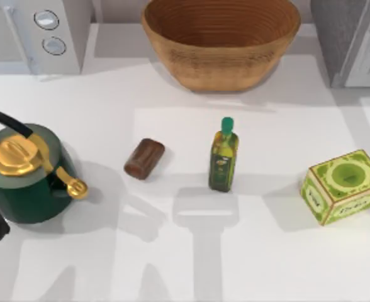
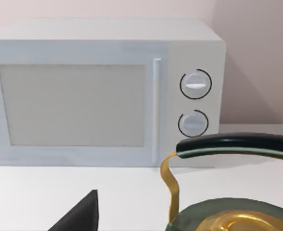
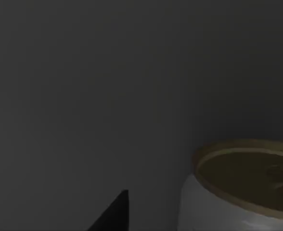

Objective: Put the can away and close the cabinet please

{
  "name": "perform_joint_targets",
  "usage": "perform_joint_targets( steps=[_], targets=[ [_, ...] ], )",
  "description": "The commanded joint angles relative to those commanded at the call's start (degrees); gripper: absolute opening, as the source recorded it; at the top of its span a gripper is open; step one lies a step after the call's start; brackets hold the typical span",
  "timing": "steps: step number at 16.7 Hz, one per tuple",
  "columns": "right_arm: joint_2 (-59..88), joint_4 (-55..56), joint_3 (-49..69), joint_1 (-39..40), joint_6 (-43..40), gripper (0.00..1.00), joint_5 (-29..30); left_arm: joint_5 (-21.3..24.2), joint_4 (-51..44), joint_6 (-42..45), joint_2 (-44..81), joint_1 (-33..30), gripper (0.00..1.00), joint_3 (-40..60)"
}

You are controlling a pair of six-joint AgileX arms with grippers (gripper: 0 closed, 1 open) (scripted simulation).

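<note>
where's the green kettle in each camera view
Top view: the kettle stands at the left edge of the table, left of the can.
Left wrist view: its black handle and gold lid sit close to the camera, in front of the microwave.
Right wrist view: dark.
Shared landmark: the white microwave with two round dials, behind the kettle.
</note>
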Motion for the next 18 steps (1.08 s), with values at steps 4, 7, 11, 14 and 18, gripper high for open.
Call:
perform_joint_targets(
  steps=[4,7,11,14,18],
  targets=[
    [0.0,0.0,0.0,0.0,0.0,1.0,0.0,0.0,0.0,0.0,0.0,0.0,1.0,0.0],
    [0.0,0.0,0.0,0.0,0.0,1.0,0.0,0.0,0.0,0.0,0.0,0.0,1.0,0.0],
    [-0.8,0.1,-1.7,0.0,0.0,1.0,-0.9,0.0,0.0,0.0,0.0,0.0,1.0,0.0],
    [-4.9,0.9,-8.7,-0.3,0.0,1.0,-3.9,0.0,0.0,0.0,0.0,0.0,1.0,0.0],
    [-16.1,3.5,-26.7,-1.4,0.1,1.0,-9.3,0.0,0.0,0.0,0.0,0.0,1.0,0.0]
  ],
)
